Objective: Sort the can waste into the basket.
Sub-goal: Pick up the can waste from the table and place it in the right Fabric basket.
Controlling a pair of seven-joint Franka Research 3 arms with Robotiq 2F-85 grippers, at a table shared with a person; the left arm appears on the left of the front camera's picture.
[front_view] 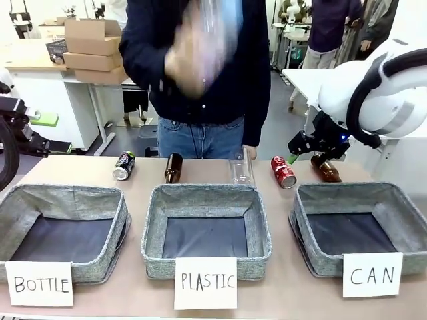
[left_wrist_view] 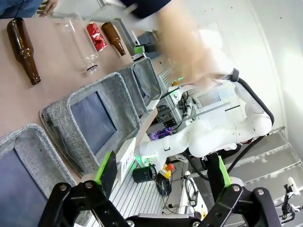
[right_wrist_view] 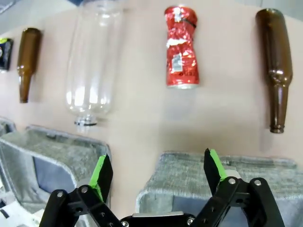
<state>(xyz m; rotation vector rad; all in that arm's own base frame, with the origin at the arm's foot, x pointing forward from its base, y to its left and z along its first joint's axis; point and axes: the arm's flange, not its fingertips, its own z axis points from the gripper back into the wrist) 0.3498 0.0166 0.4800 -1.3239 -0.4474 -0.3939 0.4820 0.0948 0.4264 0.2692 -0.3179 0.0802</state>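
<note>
1. Red dented can [front_view: 283,171] lies on its side just beyond the far left corner of the CAN basket [front_view: 313,257], between a clear plastic bottle [front_view: 241,171] and a brown bottle [front_view: 326,169].
2. Black can [front_view: 124,165] lies well apart, behind the BOTTLE basket [front_view: 63,195].
3. Your right gripper [right_wrist_view: 156,163] hovers above that corner, spread wide and empty.
4. Your left gripper [left_wrist_view: 164,164] is spread wide too, holding nothing.

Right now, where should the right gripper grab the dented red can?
Across its crumpled waist, from above. The red can lies flat, lengthwise to the open right gripper, so jaws would meet its long sides; gaps to the clear plastic bottle and nearer brown glass bottle probably leave room.
</note>
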